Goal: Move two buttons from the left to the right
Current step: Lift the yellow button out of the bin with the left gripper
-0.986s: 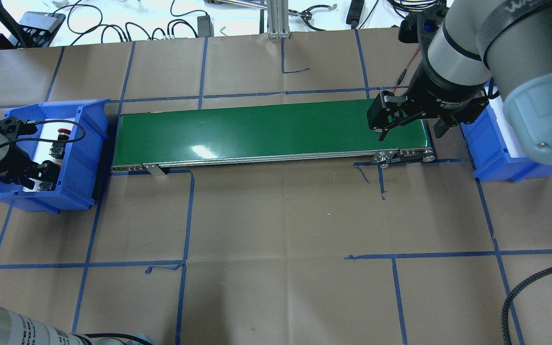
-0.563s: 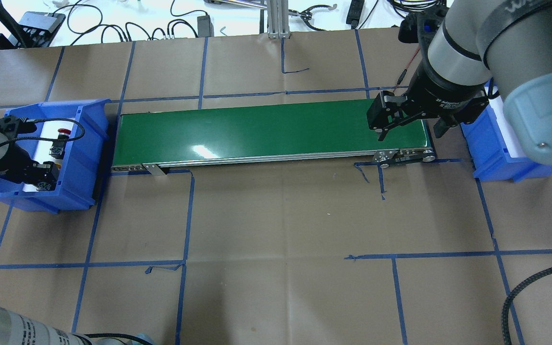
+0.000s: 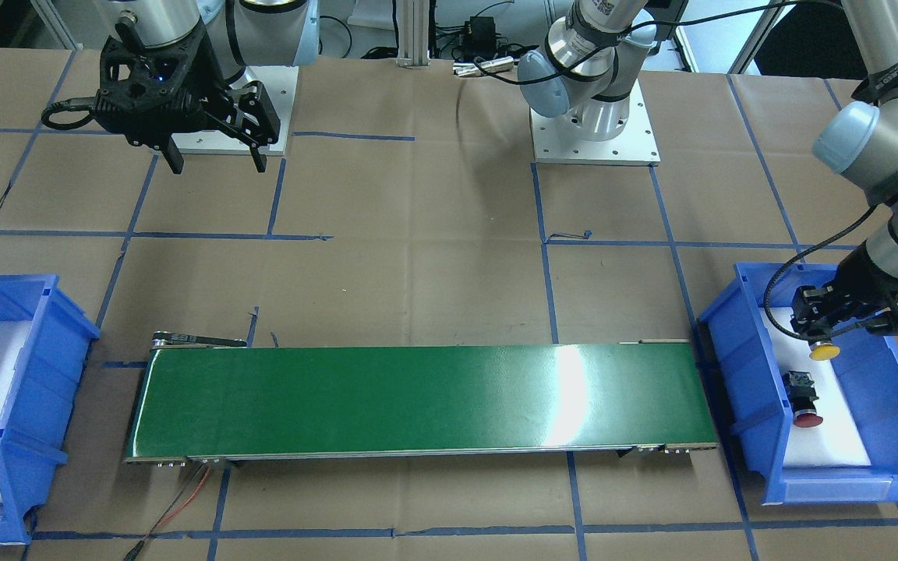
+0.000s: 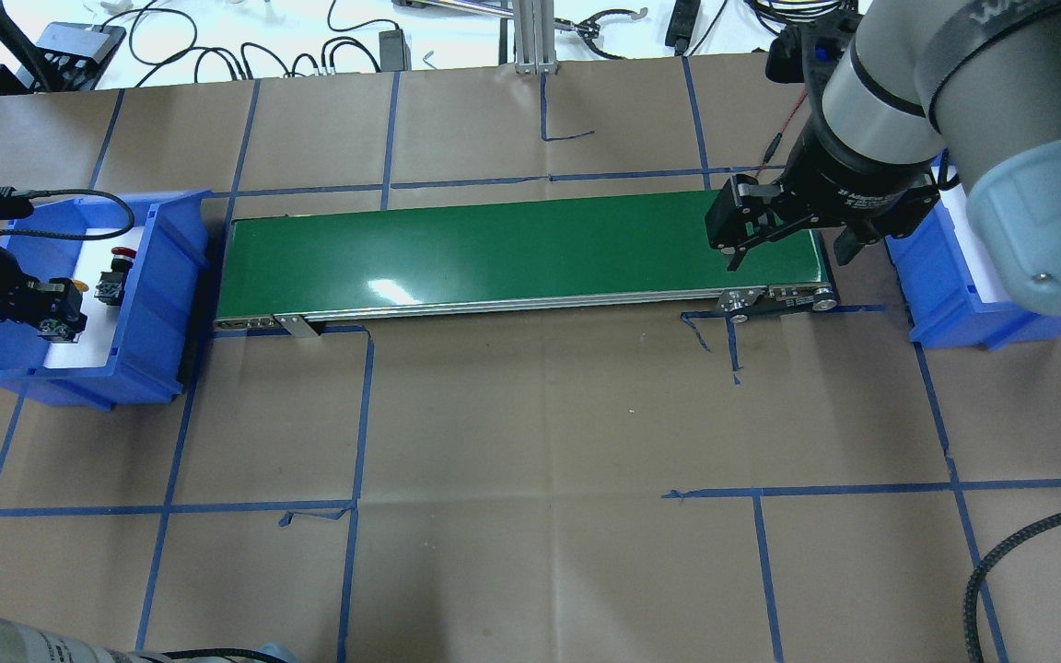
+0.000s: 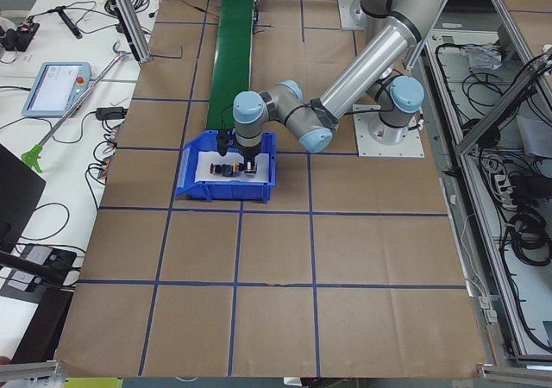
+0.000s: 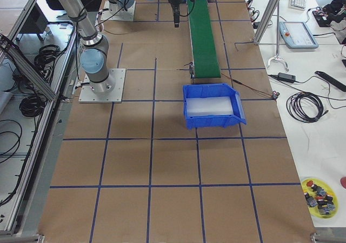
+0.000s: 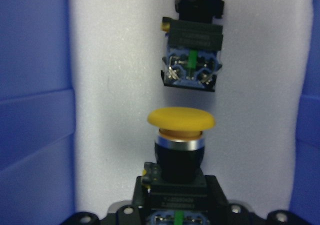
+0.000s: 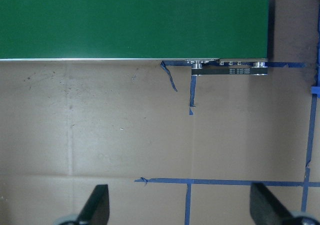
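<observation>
— Brown paper (image 4: 530,414), gridded with blue tape (image 4: 358,414), across the whole table, and a long green conveyor belt (image 4: 512,249) down the middle. What's the left gripper (image 3: 823,331) got?
— Jaws pinched tight on the blocky base of the yellow mushroom-capped push button (image 7: 181,120), cap pointing away from the wrist, over the white foam (image 7: 115,85) inside the blue plastic bin (image 4: 157,313) at the belt's left end.
— And the red one?
— On its side, the red-capped push button (image 3: 805,401) lies on that same foam, just beyond the yellow cap, not touching it.
— Right gripper (image 4: 787,253)?
— Fingers (image 8: 97,207) spread wide, gripping nothing, hanging by the belt's right end, near the second blue bin (image 3: 28,374).
</observation>
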